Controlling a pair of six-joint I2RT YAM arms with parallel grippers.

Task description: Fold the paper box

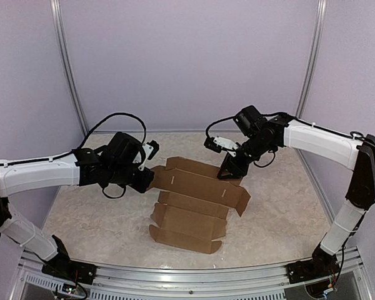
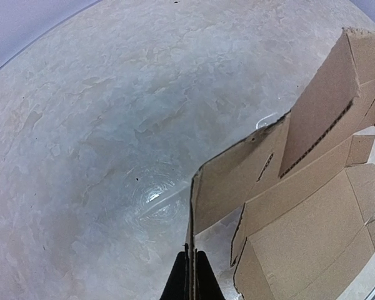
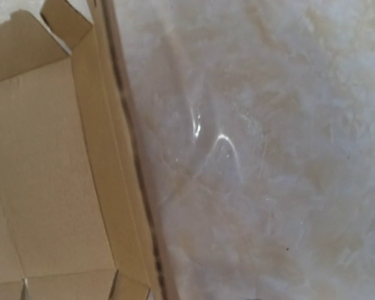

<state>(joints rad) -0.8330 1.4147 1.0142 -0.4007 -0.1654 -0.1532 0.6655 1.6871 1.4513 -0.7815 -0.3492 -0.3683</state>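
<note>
On marbled table point(image 1: 94, 219): brown die-cut paper box point(image 1: 194, 187), apparently corrugated.

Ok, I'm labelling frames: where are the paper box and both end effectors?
paper box point(image 1: 189, 222): top external view, flat near panel.
left end effector point(image 2: 190, 257): left wrist view, between fingertips pinching the box's edge.
right end effector point(image 1: 229, 174): top external view, between its fingertips.

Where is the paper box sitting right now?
In the top view the paper box lies open mid-table between the arms, its left edge pinched in the left fingers, the right fingers near its far-right edge.
</note>
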